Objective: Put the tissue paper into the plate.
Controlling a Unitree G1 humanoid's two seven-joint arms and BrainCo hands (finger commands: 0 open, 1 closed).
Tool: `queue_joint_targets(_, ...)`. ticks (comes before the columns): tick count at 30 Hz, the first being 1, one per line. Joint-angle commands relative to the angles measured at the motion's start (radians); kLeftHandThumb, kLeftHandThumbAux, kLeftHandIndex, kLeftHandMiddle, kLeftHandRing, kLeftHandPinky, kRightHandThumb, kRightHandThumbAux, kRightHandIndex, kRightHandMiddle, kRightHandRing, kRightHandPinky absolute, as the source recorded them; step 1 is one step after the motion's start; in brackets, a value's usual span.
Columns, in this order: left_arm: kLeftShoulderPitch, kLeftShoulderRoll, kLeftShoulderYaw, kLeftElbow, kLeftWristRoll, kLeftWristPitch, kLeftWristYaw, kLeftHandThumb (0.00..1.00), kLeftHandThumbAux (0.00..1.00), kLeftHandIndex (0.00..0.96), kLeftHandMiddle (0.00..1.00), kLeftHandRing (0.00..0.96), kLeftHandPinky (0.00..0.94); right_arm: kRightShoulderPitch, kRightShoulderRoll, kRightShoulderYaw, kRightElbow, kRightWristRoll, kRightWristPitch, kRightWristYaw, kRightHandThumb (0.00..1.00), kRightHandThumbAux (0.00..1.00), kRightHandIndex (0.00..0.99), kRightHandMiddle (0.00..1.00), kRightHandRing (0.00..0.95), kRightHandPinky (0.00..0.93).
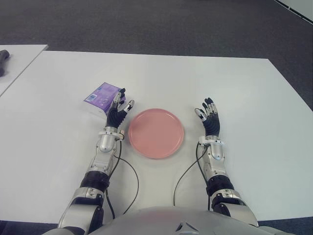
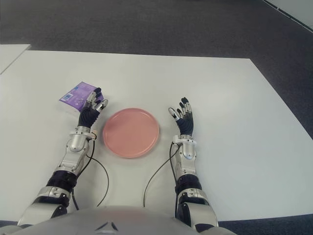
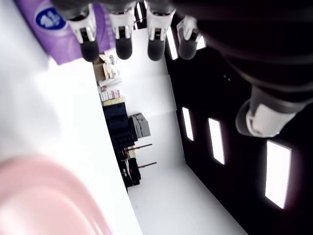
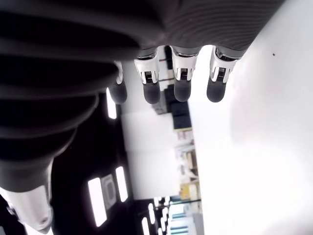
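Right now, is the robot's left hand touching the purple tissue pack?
Cannot tell. In the left eye view the left hand overlaps the tissue pack; its wrist view shows open fingertips before it, neither contact nor gap plainly.

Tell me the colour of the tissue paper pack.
The tissue paper pack is purple with a white side and a small blue label, clearest in the left eye view.

An office-like lab room: a plain white table [image 1: 244,98] on dark grey carpet [image 1: 146,24], with ceiling light panels [image 3: 215,139] beyond the fingers.
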Motion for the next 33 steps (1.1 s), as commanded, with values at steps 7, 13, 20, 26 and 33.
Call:
queue_joint_targets(7,0.074,0.045,-0.005,-0.363,0.083,0.208,-0.014,0.020,0.460,0.000,0.000,0.000,0.000,0.057,0.027,0.007,0.057,-0.033,0.032,-0.055,0.108,0.644,0.000,0.000,0.000,0.000)
queue_joint_targets(13,0.086,0.108,0.007,-0.527,0.090,0.305,-0.091,0.014,0.451,0.000,0.000,0.000,0.000,0.045,0.013,0.007,0.095,-0.030,0.017,-0.028,0.101,0.640,0.000,0.000,0.000,0.000)
queue_joint_targets(20,0.072,0.223,0.050,-0.770,0.240,0.469,-0.121,0.035,0.438,0.000,0.000,0.000,0.000,0.020,0.008,-0.001,0.165,-0.024,-0.021,-0.004,0.106,0.630,0.000,0.000,0.000,0.000)
queue_joint_targets(26,0.015,0.318,0.038,-0.759,0.527,0.482,-0.022,0.110,0.433,0.000,0.000,0.000,0.029,0.008,0.027,-0.003,0.206,-0.026,-0.038,-0.016,0.123,0.624,0.000,0.000,0.000,0.000)
queue_joint_targets(33,-0.054,0.412,0.025,-0.763,0.698,0.526,-0.054,0.145,0.422,0.000,0.000,0.000,0.012,-0.012,0.055,0.023,0.232,-0.080,-0.045,-0.108,0.132,0.616,0.000,0.000,0.000,0.000)
